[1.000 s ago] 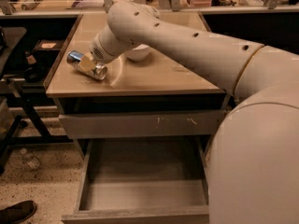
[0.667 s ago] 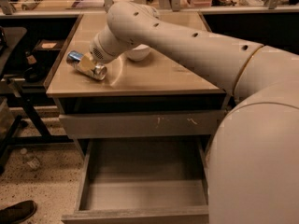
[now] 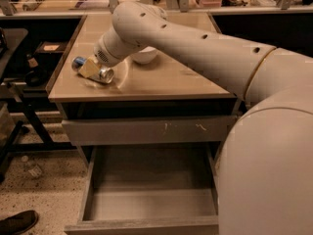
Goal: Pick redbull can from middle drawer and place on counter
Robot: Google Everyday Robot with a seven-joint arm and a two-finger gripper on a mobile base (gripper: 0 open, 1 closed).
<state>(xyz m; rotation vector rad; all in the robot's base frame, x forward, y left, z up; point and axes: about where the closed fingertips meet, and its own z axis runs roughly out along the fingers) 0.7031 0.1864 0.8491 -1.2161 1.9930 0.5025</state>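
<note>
The redbull can [image 3: 78,63] lies tilted on its side at the left of the beige counter [image 3: 166,82], its blue end to the left and its silver end to the right. My gripper [image 3: 92,68] is opening to release the redbull can around its middle, low over the counter; I cannot tell whether the can touches the top. The middle drawer [image 3: 146,202] stands pulled open below, and its grey floor is bare.
A white bowl [image 3: 145,56] sits on the counter behind my wrist. A closed drawer front with white scuff marks [image 3: 146,129] is above the open drawer. My arm's bulk fills the right side. A clear bottle [image 3: 32,168] and a shoe [image 3: 17,222] are on the floor at left.
</note>
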